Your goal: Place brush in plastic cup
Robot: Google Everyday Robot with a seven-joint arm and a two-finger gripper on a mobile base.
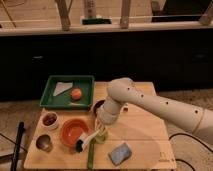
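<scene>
My gripper (99, 130) hangs from the white arm over the front middle of the wooden table (145, 140). It is shut on the brush (86, 141) at the white handle's upper end. The brush tilts down to the left, its dark bristle head low beside the orange bowl (74, 131). The pale lime-green plastic cup (102, 137) stands right under the gripper, mostly hidden by it. The brush is outside the cup, to its left.
A green tray (51, 96) at the back left holds a white piece and an orange fruit (76, 93). A small white bowl (49, 120), a metal cup (44, 143), a dark bowl (98, 105), a green stick (91, 157) and a blue-grey sponge (120, 153) lie around.
</scene>
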